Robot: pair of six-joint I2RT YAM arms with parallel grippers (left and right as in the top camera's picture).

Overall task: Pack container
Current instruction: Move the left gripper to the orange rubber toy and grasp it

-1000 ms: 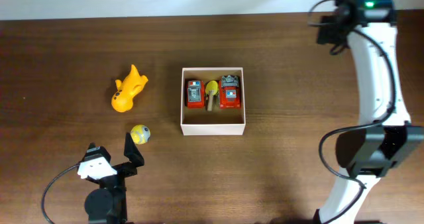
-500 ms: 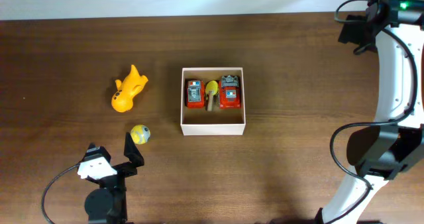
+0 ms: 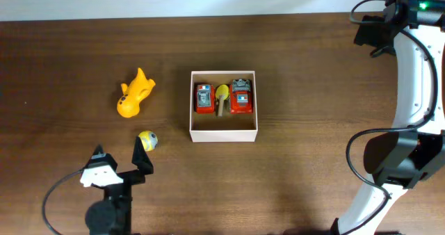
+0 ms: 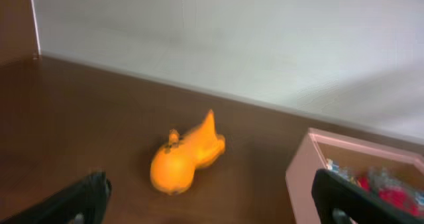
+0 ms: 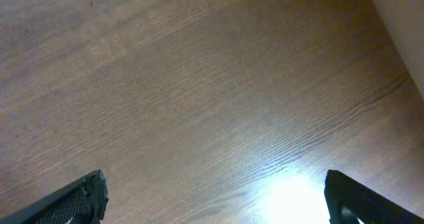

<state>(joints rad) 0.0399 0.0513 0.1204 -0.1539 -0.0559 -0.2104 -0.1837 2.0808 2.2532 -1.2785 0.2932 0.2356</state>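
We see the container (image 3: 224,135) at the centre of the bench (image 3: 313,89). It holds a left red toy (image 3: 203,99) and a right red toy (image 3: 240,96), with a yellow-headed peg (image 3: 222,96) between them; their labels are too small to read. The left claw (image 3: 119,156), lower left, gapes wide and empty near a yellow ball (image 3: 147,140). The right claw (image 5: 215,204), upper right, is spread wide, gripping nothing. An orange toy (image 3: 133,94) lies left of the container.

Left wrist cam: box (image 4: 299,176) is running off right & bottom edges; red toys (image 4: 392,199) inside are blurring, no detail. Left gripper (image 4: 212,196) is showing fingertips only, rest cut by bottom edge. Overhead: yellow-topped bit (image 3: 222,94) btwn toys is showing too small to ID.
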